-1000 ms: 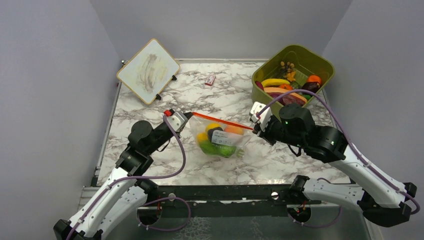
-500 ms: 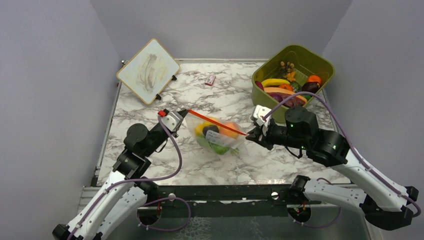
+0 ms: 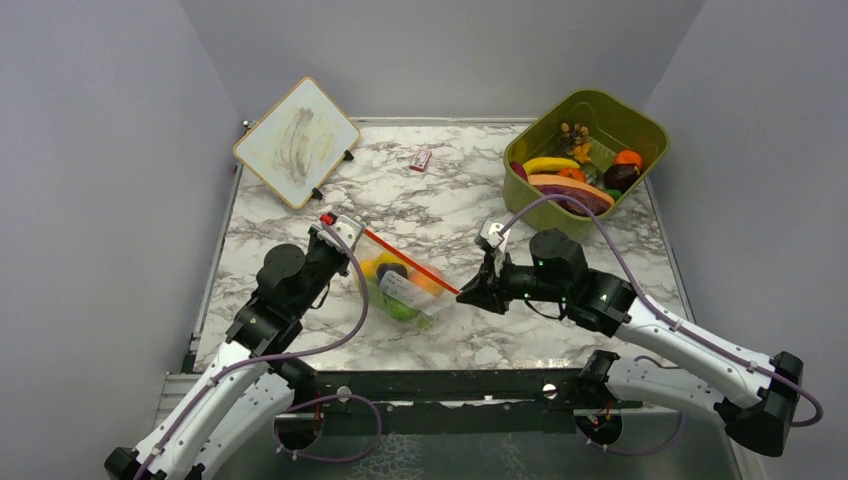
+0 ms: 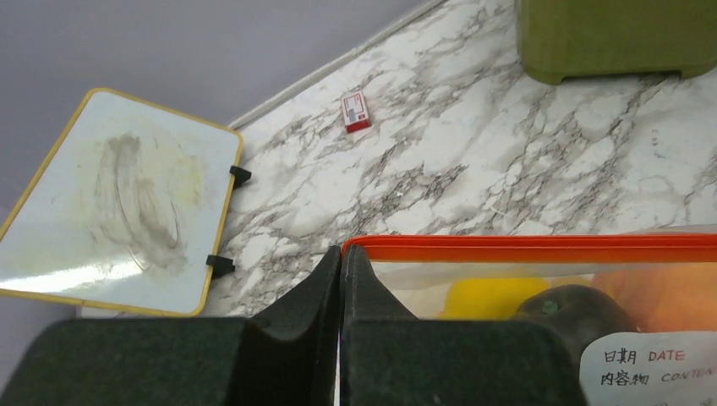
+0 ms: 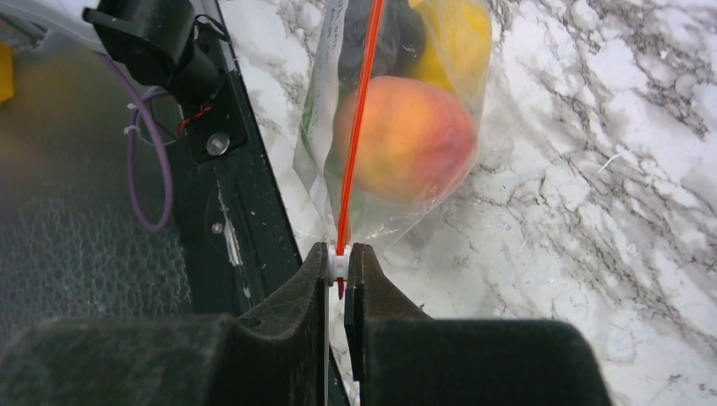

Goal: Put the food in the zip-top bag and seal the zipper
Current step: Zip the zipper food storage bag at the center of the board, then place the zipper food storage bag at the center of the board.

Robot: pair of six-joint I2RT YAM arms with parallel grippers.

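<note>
Marble table [image 3: 440, 205], white with grey veins, lies under both arms, and the two grippers meet over its near half. Left gripper [image 4: 340, 254] has its jaws pressed flat together on the left end of the zipper [image 3: 411, 263], the orange-red strip starting right at the fingertips. Right gripper [image 5: 338, 260] is pinched almost closed on the other end, with a sliver of white plastic showing between its fingers. Between the two the zipper runs straight and taut, slanting from upper left to lower right in the top view, and along the length that shows it looks pressed closed. Below it hangs the bag [image 3: 402, 298], clear and creased, its white label [image 3: 397, 287] facing the camera; whether its bottom touches the table I cannot tell. Inside sits the food [image 5: 406, 135]: a peach-coloured fruit nearest the right gripper, a yellow piece and a dark one beyond it, and something green low in the bag. Well apart, at the far right corner, stands the green tub [image 3: 628, 115] holding more food, among it a yellow banana, an orange piece and a dark purple one. Near the far edge lies a small red-white packet [image 3: 421, 159], and at the far left a wood-framed board [image 3: 297, 140] sits tilted, its white face smudged
</note>
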